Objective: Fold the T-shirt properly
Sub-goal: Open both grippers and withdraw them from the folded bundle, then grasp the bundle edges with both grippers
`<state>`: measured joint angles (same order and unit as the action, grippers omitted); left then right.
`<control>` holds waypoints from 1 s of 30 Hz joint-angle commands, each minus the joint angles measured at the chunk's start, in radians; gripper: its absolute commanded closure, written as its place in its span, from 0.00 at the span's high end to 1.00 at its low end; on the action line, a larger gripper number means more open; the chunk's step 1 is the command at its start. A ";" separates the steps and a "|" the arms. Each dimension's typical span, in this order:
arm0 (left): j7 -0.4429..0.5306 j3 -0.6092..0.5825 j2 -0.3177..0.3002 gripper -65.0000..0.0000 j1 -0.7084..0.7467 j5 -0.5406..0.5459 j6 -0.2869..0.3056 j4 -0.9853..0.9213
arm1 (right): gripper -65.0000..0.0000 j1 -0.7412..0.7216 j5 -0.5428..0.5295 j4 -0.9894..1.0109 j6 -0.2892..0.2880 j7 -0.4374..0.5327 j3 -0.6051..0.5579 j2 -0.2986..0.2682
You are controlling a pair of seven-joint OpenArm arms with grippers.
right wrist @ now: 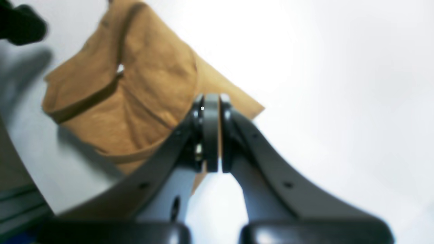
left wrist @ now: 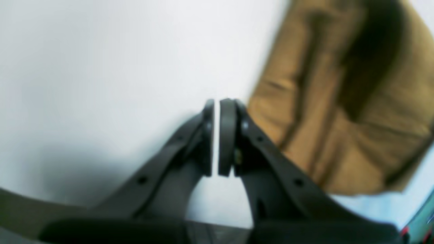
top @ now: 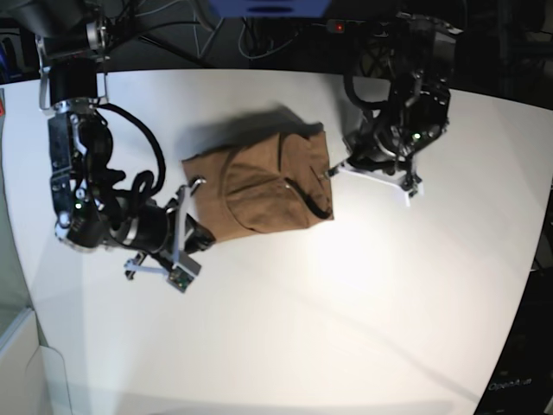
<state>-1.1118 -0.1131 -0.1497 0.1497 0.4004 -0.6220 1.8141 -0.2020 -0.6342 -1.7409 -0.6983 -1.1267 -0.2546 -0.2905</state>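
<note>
The tan-brown T-shirt lies as a rumpled, folded-over rectangle in the middle of the white table. My right gripper sits at the shirt's left edge in the base view. In the right wrist view this right gripper is shut, with the T-shirt spread behind its fingers; I see no cloth clamped between the pads. My left gripper is at the shirt's right edge. In the left wrist view the left gripper is shut on nothing, and the T-shirt lies just to its right.
Dark cables and equipment run along the back edge of the table. The table's left edge drops off beside the right arm's base. Both wrist views are blurred.
</note>
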 commanded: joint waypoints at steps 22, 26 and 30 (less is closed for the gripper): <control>0.005 -0.129 0.009 0.03 0.057 0.005 0.003 -0.070 | 0.00 -0.084 -0.014 0.319 0.000 0.219 -0.009 -0.126; 0.006 -0.129 0.031 0.03 0.001 0.005 0.003 -0.156 | 0.00 -0.076 0.023 0.361 0.000 0.234 -0.007 -0.132; 0.048 -0.152 0.040 0.03 -0.043 -0.004 0.003 -0.221 | 0.00 -0.044 0.099 0.358 0.000 0.234 -0.005 -0.105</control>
<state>-1.0542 -0.2611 -0.1024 0.0933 0.4465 -0.5964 1.6226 -0.2321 -0.5213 -1.3659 -0.6945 -0.9062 -0.2668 -0.3855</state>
